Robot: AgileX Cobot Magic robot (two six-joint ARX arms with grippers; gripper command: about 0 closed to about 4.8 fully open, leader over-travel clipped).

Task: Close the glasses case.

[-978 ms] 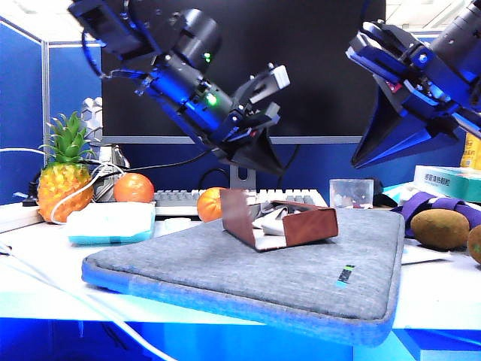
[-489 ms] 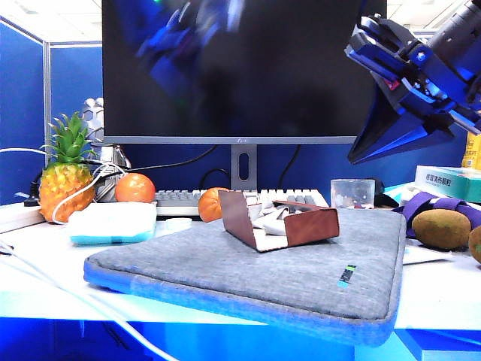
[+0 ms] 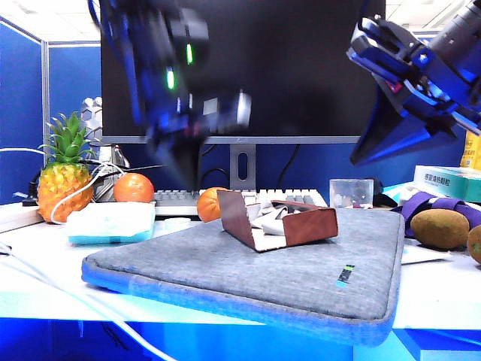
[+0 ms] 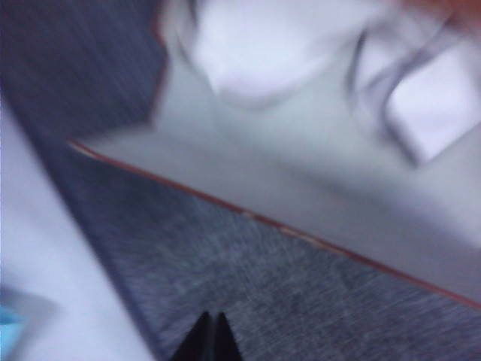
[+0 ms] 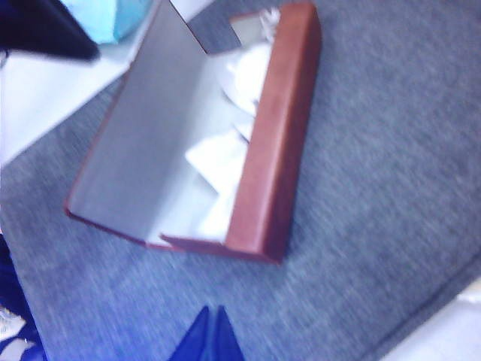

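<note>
The glasses case [image 3: 276, 219] sits open on the grey laptop sleeve [image 3: 301, 278], its flap lid [image 3: 234, 216] propped up on the side nearer the orange [image 3: 210, 203]. Your left gripper [image 4: 210, 340] hangs above and behind that flap, clenched on nothing. Bring its closed tip behind the flap's top edge and push toward the case body. The right gripper [image 5: 208, 335], also clenched and empty, hovers high at the other side.
</note>
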